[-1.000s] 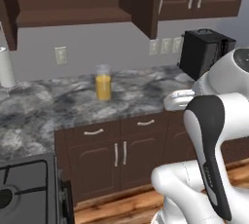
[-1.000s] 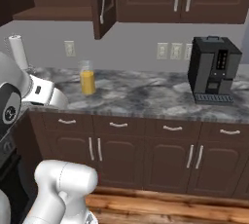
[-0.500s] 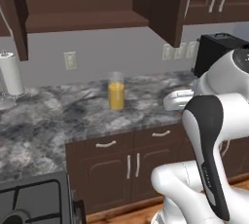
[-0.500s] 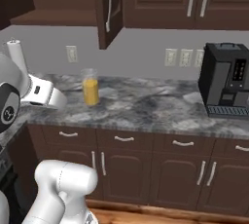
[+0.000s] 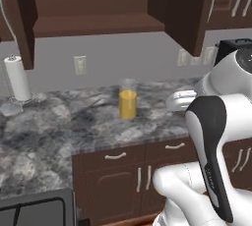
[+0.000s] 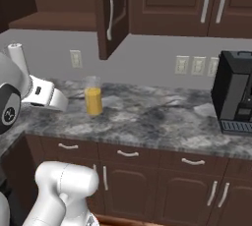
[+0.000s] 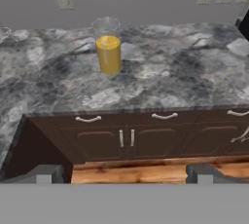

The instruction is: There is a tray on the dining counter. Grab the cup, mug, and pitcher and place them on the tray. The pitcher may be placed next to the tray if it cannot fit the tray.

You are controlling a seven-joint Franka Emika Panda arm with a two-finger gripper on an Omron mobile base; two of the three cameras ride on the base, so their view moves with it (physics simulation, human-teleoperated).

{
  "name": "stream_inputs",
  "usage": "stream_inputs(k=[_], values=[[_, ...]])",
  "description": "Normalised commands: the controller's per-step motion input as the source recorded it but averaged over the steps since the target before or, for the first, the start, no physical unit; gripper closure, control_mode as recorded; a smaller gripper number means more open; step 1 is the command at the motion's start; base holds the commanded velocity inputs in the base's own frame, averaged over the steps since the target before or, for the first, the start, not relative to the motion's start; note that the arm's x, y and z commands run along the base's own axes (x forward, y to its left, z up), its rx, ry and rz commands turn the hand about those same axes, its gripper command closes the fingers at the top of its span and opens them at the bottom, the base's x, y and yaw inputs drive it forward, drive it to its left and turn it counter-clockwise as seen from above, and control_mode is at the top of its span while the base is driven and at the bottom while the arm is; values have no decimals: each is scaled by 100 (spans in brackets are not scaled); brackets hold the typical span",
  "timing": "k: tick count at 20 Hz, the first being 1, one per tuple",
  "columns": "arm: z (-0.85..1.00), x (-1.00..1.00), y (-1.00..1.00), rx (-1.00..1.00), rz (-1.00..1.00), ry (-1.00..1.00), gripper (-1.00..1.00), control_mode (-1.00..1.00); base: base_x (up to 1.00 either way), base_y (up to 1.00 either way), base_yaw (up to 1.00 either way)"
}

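Right, pitcher (image 5: 128, 98) upright on marbled counter (image 5: 59, 127), near back wall, orange liquid filling lower part. Paper towel roll (image 5: 17, 78) well off to its left, black coffee machine (image 6: 236, 99) far right. Gripper (image 7: 124, 173) wide apart, nothing held, hanging back off counter edge, pointed at pitcher. Cabinet door (image 6: 109, 11) above open.

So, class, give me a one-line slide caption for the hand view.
Open gripper faces a tall clear glass pitcher of orange liquid standing upright on the grey marbled stone counter.
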Motion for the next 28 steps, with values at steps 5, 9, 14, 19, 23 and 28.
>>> stream_inputs(k=[5, 9, 14, 19, 23, 28], values=[[0, 0, 0, 0, 0, 0, -100, 100, 48, 5, 9], [0, 0, 0, 0, 0, 0, -100, 100, 56, 3, 3], [0, 0, 0, 0, 0, 0, -100, 100, 46, 1, 0], [0, 0, 0, 0, 0, 0, -100, 100, 10, 8, 0], [0, 0, 0, 0, 0, 0, -100, 100, 5, 17, 0], [0, 0, 0, 0, 0, 0, -100, 100, 16, 22, 0]])
